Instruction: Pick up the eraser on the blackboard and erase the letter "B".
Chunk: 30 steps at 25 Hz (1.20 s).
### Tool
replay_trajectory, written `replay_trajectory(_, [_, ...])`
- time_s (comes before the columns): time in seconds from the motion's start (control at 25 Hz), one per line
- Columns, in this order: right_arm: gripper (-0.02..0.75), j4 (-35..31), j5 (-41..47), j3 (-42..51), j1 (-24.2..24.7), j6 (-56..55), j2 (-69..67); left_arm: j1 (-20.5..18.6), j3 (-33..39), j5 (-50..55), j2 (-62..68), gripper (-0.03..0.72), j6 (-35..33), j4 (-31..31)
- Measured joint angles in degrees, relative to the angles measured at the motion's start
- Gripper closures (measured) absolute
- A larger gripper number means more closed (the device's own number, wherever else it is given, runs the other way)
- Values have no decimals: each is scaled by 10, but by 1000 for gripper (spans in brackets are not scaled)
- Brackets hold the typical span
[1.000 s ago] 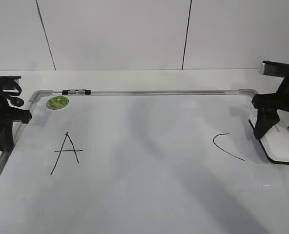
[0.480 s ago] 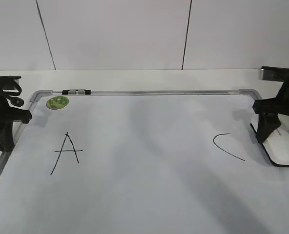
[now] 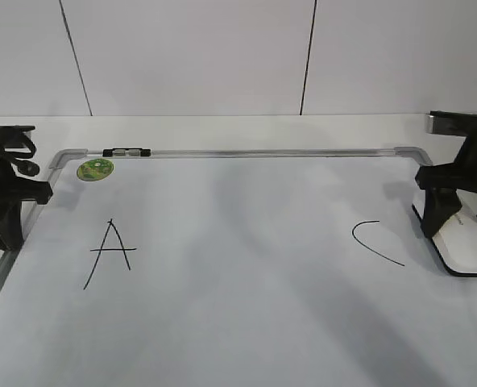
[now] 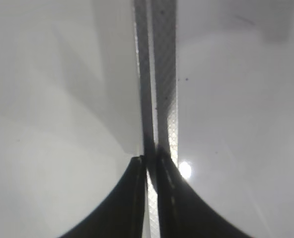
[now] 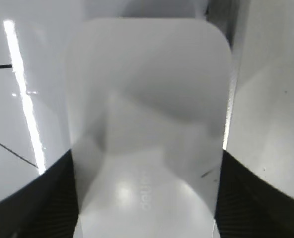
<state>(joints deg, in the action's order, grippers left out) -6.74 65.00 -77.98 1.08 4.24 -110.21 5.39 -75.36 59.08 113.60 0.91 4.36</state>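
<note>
So here we've got the board (image 3: 246, 266) lying flat on the white table (image 3: 222, 129), covering most of it. The eraser (image 3: 464, 242) sits at the board's right edge, roughly halfway back, flat on the surface just right of the C (image 3: 375, 242). Our right hand (image 3: 458, 211) is right over it, and its two dark fingers straddle the eraser's sides. From the right wrist camera the eraser (image 5: 149, 129) fills the whole gap between the fingers (image 5: 37, 198), both seem to be touching it, so we'd call that a grip on the eraser.

The left hand (image 3: 9, 205) is parked at the board's left edge. In its wrist view the fingers (image 4: 132, 198) are pressed nearly together with only a sliver between them, holding nothing, right above the frame (image 4: 159, 74).

On the board we see an A (image 3: 109, 251) toward the left and the C toward the right. We can't spot a B between them. A green sticker (image 3: 94, 169) and a black clip (image 3: 126, 151) sit near the far left corner.
</note>
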Motion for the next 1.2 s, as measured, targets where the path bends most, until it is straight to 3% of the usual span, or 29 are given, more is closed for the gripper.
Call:
replay_trajectory(0.4, [80,0,0,-1,0,8,-5,0,0,1,0,652,0,1])
replay_trajectory(0.6, [80,1,33,-33,0,9,-5,0,0,1,0,652,0,1])
replay_trajectory(0.88, [96,-3,44,-151,0,-9,1,0,0,2,0,650,0,1])
replay_trajectory(1.2, [136,-23,51,-155,0,-27,49,0,-1,3,0,622,-6,5])
